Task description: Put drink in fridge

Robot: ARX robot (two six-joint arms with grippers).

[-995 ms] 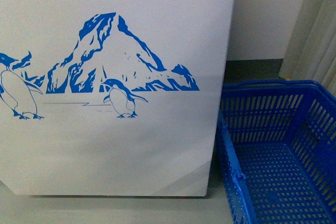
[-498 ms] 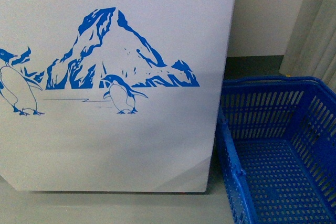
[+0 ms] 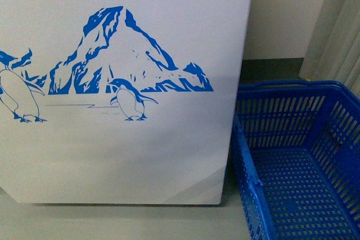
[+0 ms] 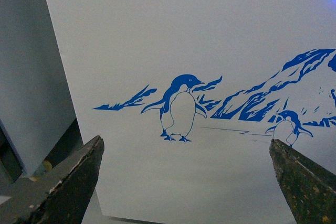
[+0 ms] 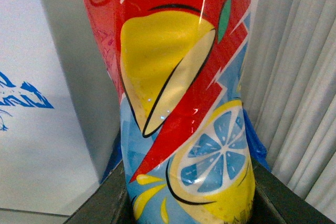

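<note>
Right gripper (image 5: 189, 205) clamps the colourful-labelled plastic bottle (image 5: 178, 93); left gripper (image 4: 184, 177) gapes empty; blue mesh basket (image 3: 281, 119) 3 o'clock of white penguin-printed fridge (image 3: 140, 155).

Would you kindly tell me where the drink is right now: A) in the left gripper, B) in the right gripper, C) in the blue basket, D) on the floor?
B: the right wrist view shows the drink held in the right gripper, while the left gripper is open and empty.

Our left gripper (image 4: 185, 142): jaws spread wide apart. Our right gripper (image 5: 186, 203): jaws clamped on the drink bottle (image 5: 178, 93).
</note>
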